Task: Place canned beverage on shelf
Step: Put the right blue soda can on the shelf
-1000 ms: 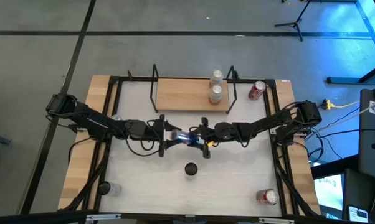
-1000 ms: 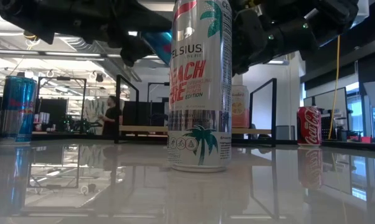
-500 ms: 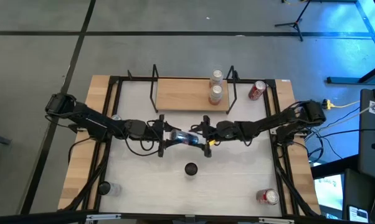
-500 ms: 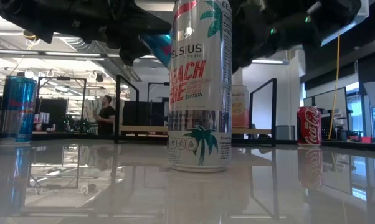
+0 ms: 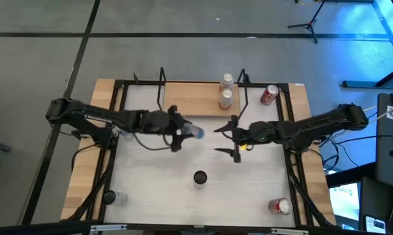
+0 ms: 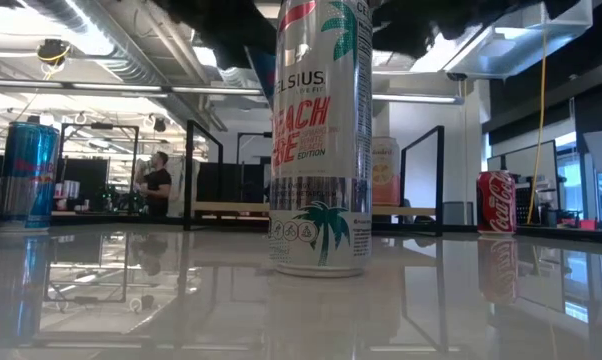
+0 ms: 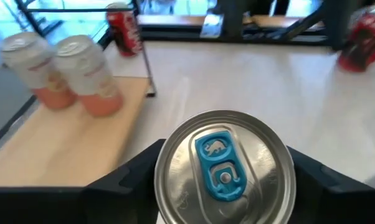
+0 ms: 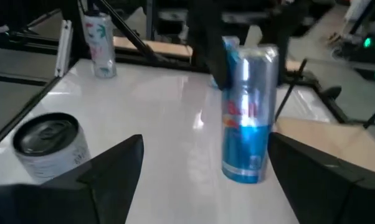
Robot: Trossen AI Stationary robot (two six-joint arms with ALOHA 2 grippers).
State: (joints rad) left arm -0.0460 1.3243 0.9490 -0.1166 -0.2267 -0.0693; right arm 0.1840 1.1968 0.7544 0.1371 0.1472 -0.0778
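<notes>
My left gripper (image 5: 190,132) is shut on a blue and silver can (image 5: 196,132), just in front of the shelf. The can's silver top with a blue tab fills the left wrist view (image 7: 225,168). In the right wrist view the can (image 8: 248,112) is seen from the side. The shelf (image 5: 190,98), a light-wood board with black rod uprights, sits at the table's far middle and bears two peach cans (image 5: 226,89) at its right end. My right gripper (image 5: 228,138) is open and empty, to the right of the held can. My left gripper pinches the can's upper wall (image 7: 166,186), just under the top rim, between its two fingers (image 7: 128,183), one on each side. The fingers come from the table's left, slanting down. The can is tilted, lifted clear of the table.
A tall white Celsius can (image 5: 200,177) stands in the table's near middle. A red cola can (image 5: 269,94) is right of the shelf. Another red can (image 5: 281,206) is at the near right and a pale can (image 5: 111,198) at the near left. A person (image 6: 157,185) stands in the room behind.
My left gripper has carried the blue can toward the table's far edge and the shelf, turning it a little. My right gripper, which was at the can's other end, has drawn back toward the table's right and stands apart from the can.
</notes>
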